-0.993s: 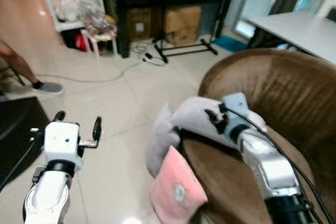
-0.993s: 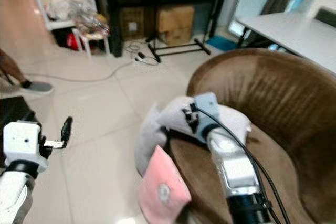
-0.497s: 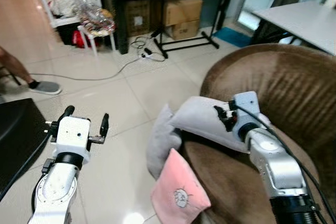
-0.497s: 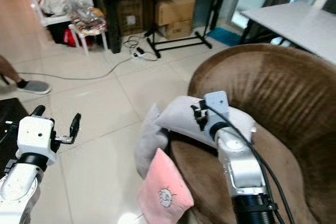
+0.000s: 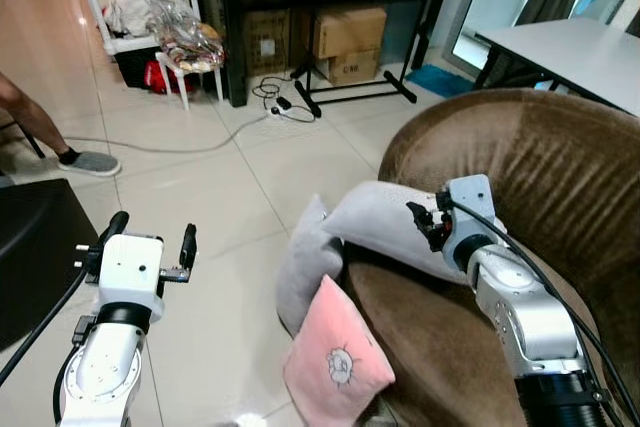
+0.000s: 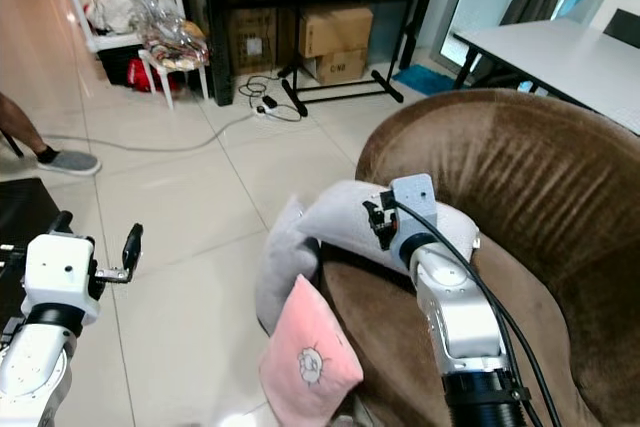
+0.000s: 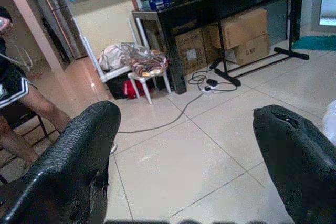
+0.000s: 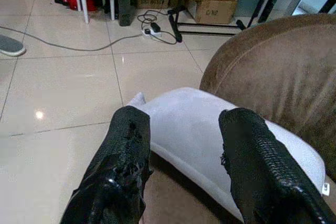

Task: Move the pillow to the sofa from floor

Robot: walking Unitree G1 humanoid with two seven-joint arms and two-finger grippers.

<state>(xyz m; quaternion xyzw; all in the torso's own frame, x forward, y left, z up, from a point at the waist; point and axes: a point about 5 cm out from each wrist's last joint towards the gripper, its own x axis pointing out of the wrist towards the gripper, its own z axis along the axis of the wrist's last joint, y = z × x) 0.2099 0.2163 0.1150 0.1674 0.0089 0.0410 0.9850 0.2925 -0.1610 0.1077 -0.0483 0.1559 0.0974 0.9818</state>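
The right gripper (image 8: 181,166) hovers with fingers (image 8: 122,171) spread apart, the grey pillow (image 8: 210,140) lying just beyond and between them on the brown sofa (image 5: 540,177) edge. The left gripper (image 5: 148,237) is held over the floor (image 5: 220,207), fingers spread wide, pinching nothing.

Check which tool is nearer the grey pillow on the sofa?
Right. The right tool sits right at the grey pillow on the sofa, fingers open; the left tool hangs off over the floor tiles, well apart.

Three pillows (image 5: 385,227), three boxes (image 5: 348,29)
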